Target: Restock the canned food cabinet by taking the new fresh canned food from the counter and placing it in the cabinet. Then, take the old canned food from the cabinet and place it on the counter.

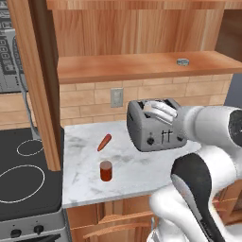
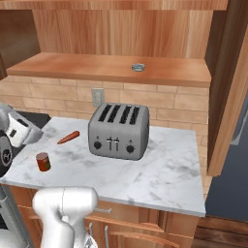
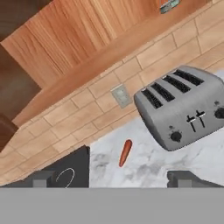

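Resting on marble counter: toaster; carrot; red can

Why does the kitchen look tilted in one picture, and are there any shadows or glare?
Hand view: the toaster and brick wall slant because that camera rolls with the hand. Left base view: soft and slightly blurry, with only a faint shadow by the red can on the counter. Right base view: even, flat light, no glare on the toaster.

the toaster is partly hidden behind the white arm at 3 o'clock in the left base view. the stovetop is cut by the 9 o'clock edge. the tin is clipped at 12 o'clock in the hand view.
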